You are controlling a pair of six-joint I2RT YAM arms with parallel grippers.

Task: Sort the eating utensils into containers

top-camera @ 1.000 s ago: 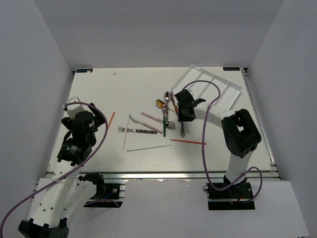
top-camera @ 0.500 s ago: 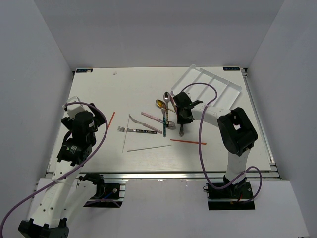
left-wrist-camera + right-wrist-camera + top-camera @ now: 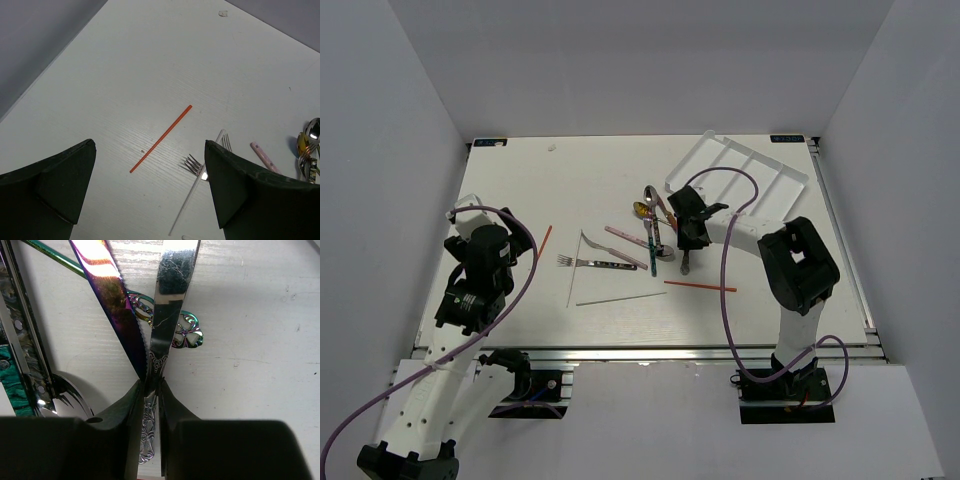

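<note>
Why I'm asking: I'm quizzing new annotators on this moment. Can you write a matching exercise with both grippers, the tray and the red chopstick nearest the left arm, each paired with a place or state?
Things
1. left gripper
2. right gripper
3. white tray
4. red chopstick nearest the left arm

Places or states
A. at the far right corner of the table
B. jaws wide apart, holding nothing
C. lying flat on the table, nothing touching it
D. jaws closed on the ornate handle of a silver utensil

Pairs: 1-B, 2-D, 3-A, 4-C
</note>
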